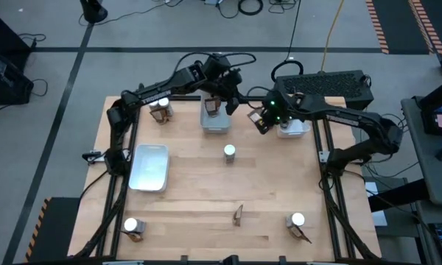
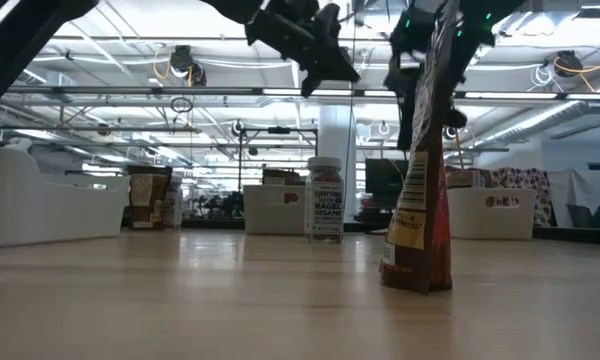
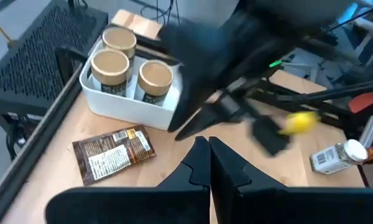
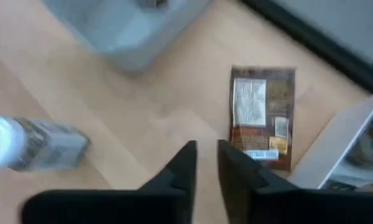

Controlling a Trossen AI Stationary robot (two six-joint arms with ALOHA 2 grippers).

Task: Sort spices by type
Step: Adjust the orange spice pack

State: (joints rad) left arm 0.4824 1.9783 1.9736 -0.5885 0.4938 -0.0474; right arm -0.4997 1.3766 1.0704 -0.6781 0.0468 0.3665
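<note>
Right gripper (image 4: 203, 163) hung empty, fingers nearly together, over the flat packet (image 4: 262, 116) beside the tubs' tray (image 3: 130, 102), likely lining up a pick; left gripper (image 3: 209, 163), fingers together, hovered nearby.

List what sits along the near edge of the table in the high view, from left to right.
White-capped jar with a packet beside it → standing dark packet → second white-capped jar, also with a packet beside it.
</note>
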